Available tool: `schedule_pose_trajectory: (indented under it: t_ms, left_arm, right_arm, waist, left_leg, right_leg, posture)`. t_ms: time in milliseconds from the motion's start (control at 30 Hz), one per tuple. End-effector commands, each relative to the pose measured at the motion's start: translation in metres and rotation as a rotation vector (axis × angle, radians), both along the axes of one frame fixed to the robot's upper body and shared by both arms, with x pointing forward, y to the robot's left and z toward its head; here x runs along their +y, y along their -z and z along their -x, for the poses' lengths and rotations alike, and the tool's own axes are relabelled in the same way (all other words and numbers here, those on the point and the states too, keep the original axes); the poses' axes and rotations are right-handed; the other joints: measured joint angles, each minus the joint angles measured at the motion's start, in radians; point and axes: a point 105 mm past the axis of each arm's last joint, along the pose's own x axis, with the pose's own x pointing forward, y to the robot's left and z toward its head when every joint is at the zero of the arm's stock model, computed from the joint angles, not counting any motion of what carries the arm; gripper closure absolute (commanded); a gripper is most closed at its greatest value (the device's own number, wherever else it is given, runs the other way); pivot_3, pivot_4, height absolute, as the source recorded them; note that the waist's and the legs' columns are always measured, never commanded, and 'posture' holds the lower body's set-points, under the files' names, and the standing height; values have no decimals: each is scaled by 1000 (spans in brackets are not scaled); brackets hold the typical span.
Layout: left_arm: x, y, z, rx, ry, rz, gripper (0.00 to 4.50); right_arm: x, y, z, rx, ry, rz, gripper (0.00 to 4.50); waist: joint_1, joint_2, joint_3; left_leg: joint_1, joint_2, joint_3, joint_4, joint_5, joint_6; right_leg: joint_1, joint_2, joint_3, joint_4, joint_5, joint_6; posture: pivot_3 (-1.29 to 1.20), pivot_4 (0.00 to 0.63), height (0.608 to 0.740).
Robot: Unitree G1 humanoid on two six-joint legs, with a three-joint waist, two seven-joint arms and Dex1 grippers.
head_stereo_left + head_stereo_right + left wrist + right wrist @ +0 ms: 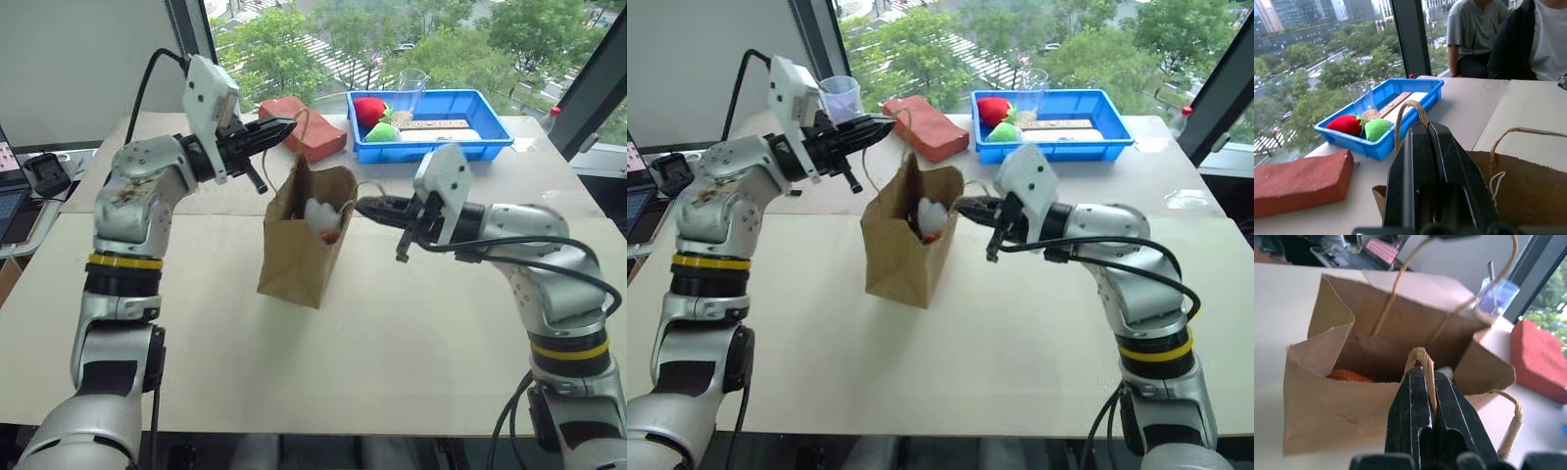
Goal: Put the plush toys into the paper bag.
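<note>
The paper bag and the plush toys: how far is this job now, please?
Nearly done, it seems. The white plush toy with orange ears sits inside the paper bag, and something orange shows in the bag in the right wrist view; the brown toy cannot be confirmed. In hand: the left claw and the right claw are each shut on a cord handle. Left: checking for the brown toy.
</note>
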Motion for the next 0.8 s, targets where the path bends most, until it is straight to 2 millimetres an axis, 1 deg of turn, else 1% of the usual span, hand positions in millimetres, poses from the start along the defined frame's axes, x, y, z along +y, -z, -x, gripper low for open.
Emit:
schedule_pose_trajectory:
  t_ms: [33,100,167,233,300,400,467,567,633,800]
  left_arm:
    - [-18,-23,7,-64,133,18,4500]
    - [-22,-22,8,-56,175,8,4500]
    - [-21,-16,6,-38,181,-4,4500]
    - [-22,-7,7,-15,196,-26,4500]
    - [-23,6,9,23,218,-55,4500]
    - [-22,23,12,60,234,-97,4500]
    - [-18,30,11,75,218,-102,4500]
    - [-13,33,14,81,213,-102,4500]
    - [-12,33,16,80,213,-103,4500]
    - [-9,39,27,107,214,-113,4500]
  right_arm:
    - [6,-34,16,-123,-17,-20,4454]
    - [14,-35,22,-123,-32,-24,4454]
    - [20,-26,24,-81,-32,-28,4454]
    - [23,-12,19,-23,2,-34,4454]
    - [27,-3,11,-1,36,-43,4454]
    - [34,4,1,7,54,-44,4454]
    - [40,7,-5,6,58,-41,4454]
    - [44,10,-12,5,59,-35,4454]
    - [46,12,-13,2,53,-28,4454]
    - [52,17,-14,15,17,-15,4454]
  waist:
    - [-1,0,0]
    - [-4,0,0]
    - [-6,0,0]
    - [-9,0,0]
    - [-11,0,0]
    - [-11,0,0]
    - [-10,0,0]
    - [-8,0,0]
    - [-6,0,0]
    - [-9,0,0]
  left_leg:
    - [-1,0,0,0,0,0]
    - [-2,0,0,0,0,0]
    - [-2,0,0,0,0,0]
    - [-1,0,0,0,-1,1]
    - [-1,0,0,0,-1,2]
    - [-1,0,0,0,-1,1]
    - [0,0,0,0,0,1]
    - [-1,0,0,1,0,0]
    - [-1,0,0,0,0,0]
    - [-1,0,0,0,0,1]
  right_leg:
    - [0,0,0,1,0,0]
    - [-1,0,0,0,0,0]
    - [-1,0,0,0,0,0]
    - [-1,0,-1,0,0,0]
    - [-1,0,0,1,0,0]
    - [-1,0,0,2,0,0]
    - [-1,0,0,2,0,0]
    - [-1,0,0,2,0,0]
    - [-1,0,0,3,0,0]
    - [-1,0,0,2,0,0]
  posture:
    - [0,150,740]
    - [0,150,740]
    - [0,150,740]
    - [0,150,740]
    - [0,150,740]
    - [0,150,740]
    - [0,150,740]
    - [0,150,740]
    - [0,150,740]
    - [0,150,740]
